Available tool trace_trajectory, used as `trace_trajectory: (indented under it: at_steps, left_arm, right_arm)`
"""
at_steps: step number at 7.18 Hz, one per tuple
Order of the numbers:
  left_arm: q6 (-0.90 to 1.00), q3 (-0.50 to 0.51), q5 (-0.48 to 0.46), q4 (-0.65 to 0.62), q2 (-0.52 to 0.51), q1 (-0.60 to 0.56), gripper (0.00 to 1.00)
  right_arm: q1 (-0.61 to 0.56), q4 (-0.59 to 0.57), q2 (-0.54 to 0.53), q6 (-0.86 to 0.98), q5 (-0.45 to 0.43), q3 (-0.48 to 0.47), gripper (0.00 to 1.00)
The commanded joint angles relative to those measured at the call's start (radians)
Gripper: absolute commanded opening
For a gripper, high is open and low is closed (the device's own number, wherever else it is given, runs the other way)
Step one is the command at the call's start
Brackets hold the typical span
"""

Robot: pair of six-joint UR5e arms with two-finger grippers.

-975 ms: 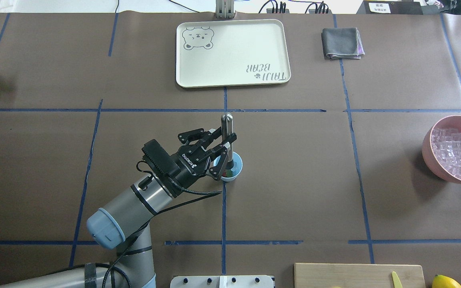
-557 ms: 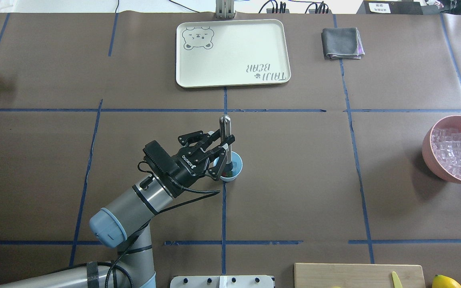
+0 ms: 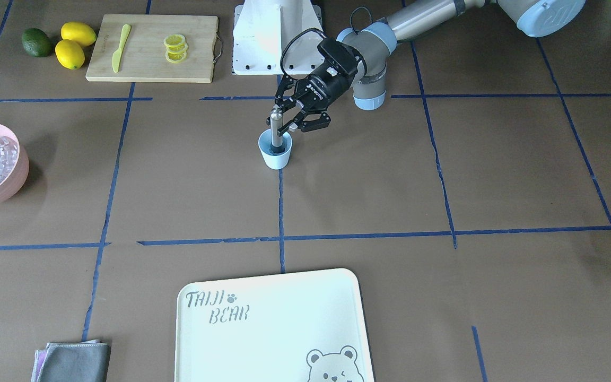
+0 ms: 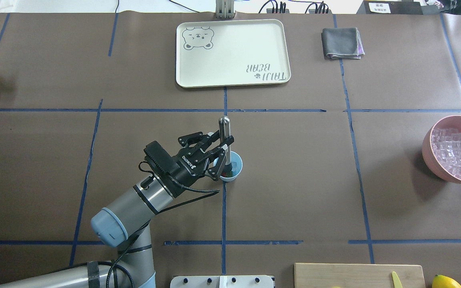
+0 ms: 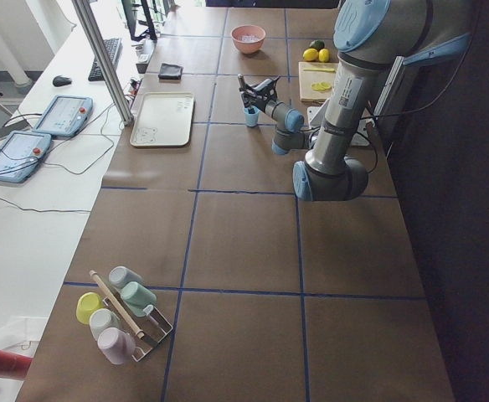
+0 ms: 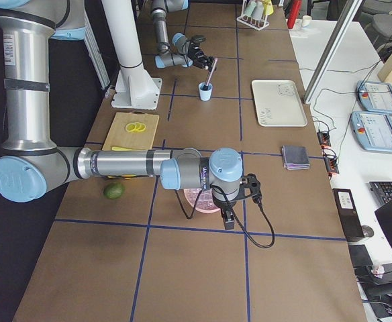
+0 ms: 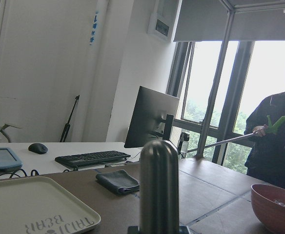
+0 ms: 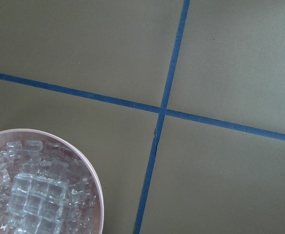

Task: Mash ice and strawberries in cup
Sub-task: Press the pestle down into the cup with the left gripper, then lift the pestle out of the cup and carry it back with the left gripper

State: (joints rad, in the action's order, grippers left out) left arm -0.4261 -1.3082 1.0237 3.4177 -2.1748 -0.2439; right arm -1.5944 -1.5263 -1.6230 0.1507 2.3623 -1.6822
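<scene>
Left gripper (image 4: 225, 145) pinches the shaft of a steel muddler (image 4: 225, 127). The muddler's lower end stands in the light-blue cup (image 4: 237, 165) just beneath the fingertips, beside the strawberry (image 4: 224, 174). The ice (image 4: 454, 154) lies well apart in a pink bowl (image 4: 427, 154).

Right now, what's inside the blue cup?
The metal muddler stands in the cup, with a red strawberry showing beside it. The left tool and muddler hide the rest.

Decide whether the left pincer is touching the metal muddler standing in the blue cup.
Touching. The overhead view shows the left pincer clamped on the metal muddler above the blue cup.
</scene>
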Motion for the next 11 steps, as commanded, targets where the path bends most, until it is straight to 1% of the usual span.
trace_trajectory:
  at_steps: [1,5,7,9,10,11]
  left_arm:
    - [0.0,0.006,-0.001,0.0,0.001,0.0,0.0]
    - [-0.002,0.003,-0.005,0.0,0.0,-0.002,0.0]
    - [-0.034,-0.029,0.003,-0.003,0.001,-0.046,0.0]
    - [-0.043,-0.094,0.062,-0.035,0.01,-0.11,0.0]
    - [-0.086,-0.109,0.07,-0.043,0.03,-0.13,0.0]
    - [-0.167,-0.126,0.097,-0.043,0.079,-0.147,0.0]
  right_arm:
    - [0.001,0.0,0.0,0.001,0.0,-0.001,0.99]
    - [0.001,0.0,0.0,0.003,0.0,0.002,0.99]
    - [0.001,0.003,0.0,0.007,0.0,0.016,0.99]
    - [0.001,0.005,0.002,0.007,0.0,0.015,0.99]
    - [0.001,0.003,0.003,0.006,0.0,0.015,0.99]
    - [0.001,0.003,0.003,0.007,0.0,0.015,0.99]
